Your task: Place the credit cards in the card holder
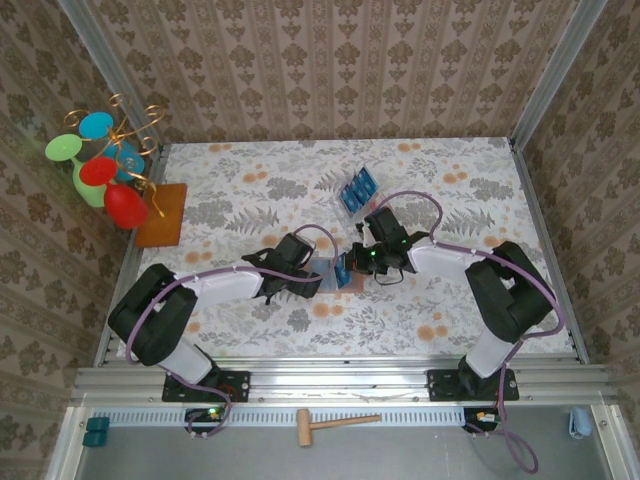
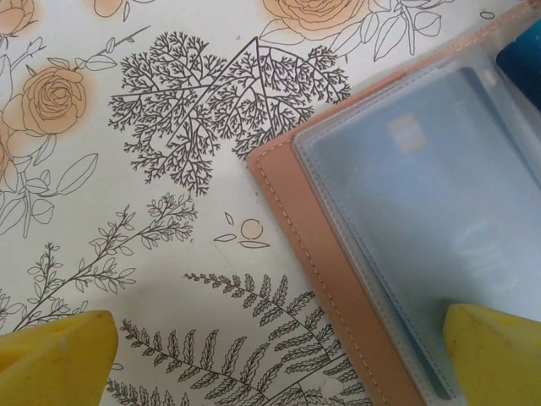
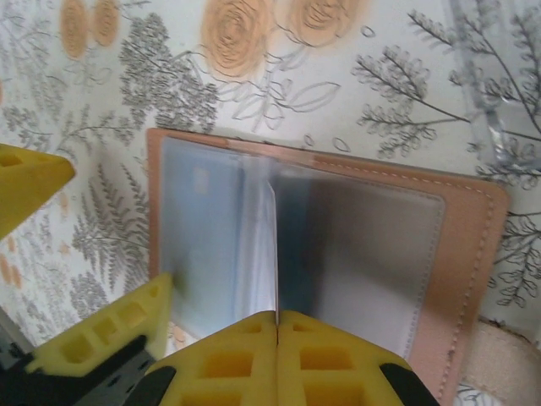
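The tan card holder point(image 3: 469, 279) point(image 1: 330, 268) lies open on the floral table, its clear sleeves facing up; it also shows between the grippers. A pale-blue credit card point(image 2: 439, 211) sits inside the left sleeve point(image 3: 203, 237). My right gripper point(image 3: 277, 317) is shut on another credit card point(image 3: 276, 245), held upright and edge-on over the holder's fold; a corner of its blue face shows point(image 2: 522, 59). My left gripper point(image 2: 275, 355) is open, one finger point(image 2: 494, 355) on the sleeved page, the other point(image 2: 55, 351) over the table. More blue credit cards stand in a clear tray point(image 1: 358, 188).
An orange-brown mat point(image 1: 163, 213) lies at the table's left edge under a stand of coloured plastic goblets point(image 1: 100, 170). The clear tray's corner point(image 3: 499, 101) lies just beyond the holder. Patterned walls close in the table. A wooden mallet point(image 1: 335, 425) lies in front, off the table.
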